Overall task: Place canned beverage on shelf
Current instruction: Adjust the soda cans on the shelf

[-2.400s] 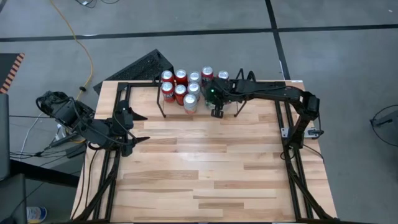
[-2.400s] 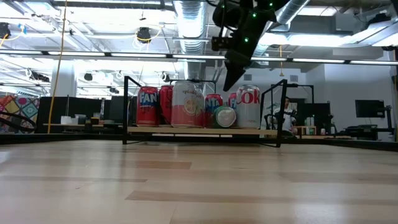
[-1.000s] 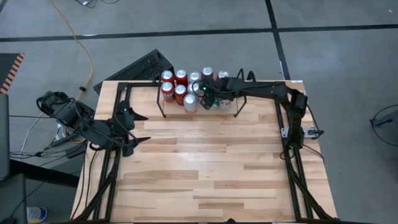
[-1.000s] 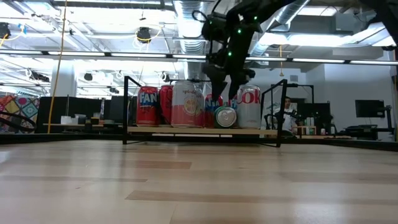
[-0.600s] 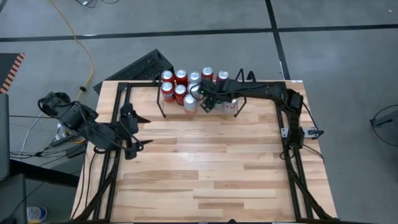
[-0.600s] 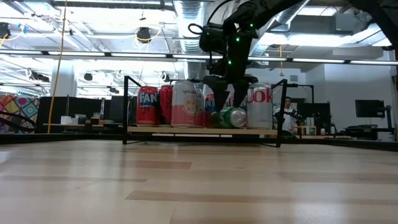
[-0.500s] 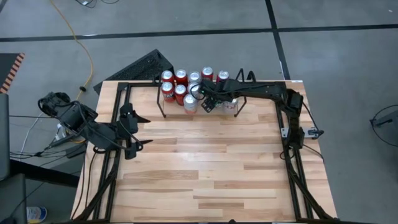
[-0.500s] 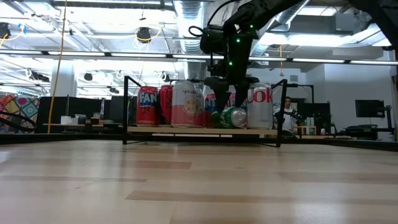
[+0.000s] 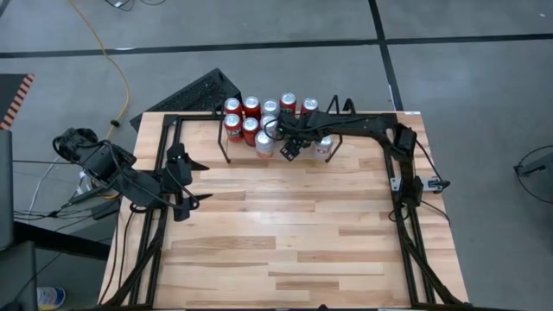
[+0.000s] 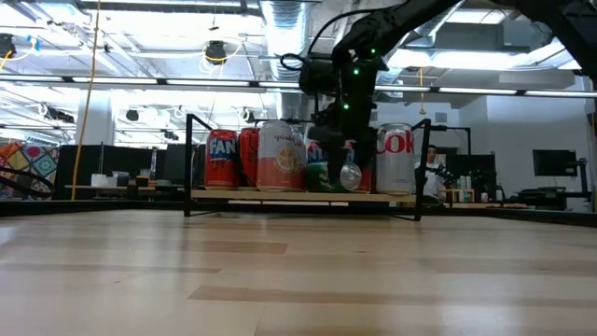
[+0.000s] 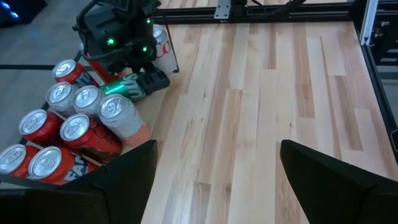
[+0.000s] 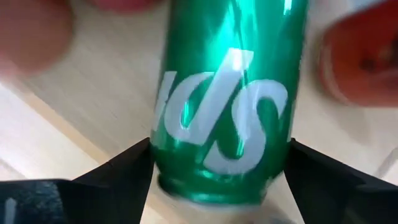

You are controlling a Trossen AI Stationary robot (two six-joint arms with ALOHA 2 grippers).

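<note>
Low view, from nearest the camera outward: bare wooden table [image 10: 280,271], then the shelf [image 10: 201,159] with its row of upright cans [image 10: 280,157], and in among them the right gripper [image 10: 338,159] reaching down from above. A second ago the green can [image 10: 328,175] lay on its side on the shelf with its round end facing the camera; now it has swung, its end showing lower and off to the side, and the gripper has come down around it. From the right wrist view the green can [image 12: 227,93] fills the space between the two dark fingers [image 12: 112,171], which sit one on each side of its body; they look close against it, though I cannot tell whether they already press. My guess is that the tipped can is being taken up so it can be stood upright among the others, so the job is not done yet. Seen from the high view, the left gripper [image 9: 192,181] waits well apart at the table's left edge, jaws spread and empty, slightly shifted from where it sat a moment back.
</note>
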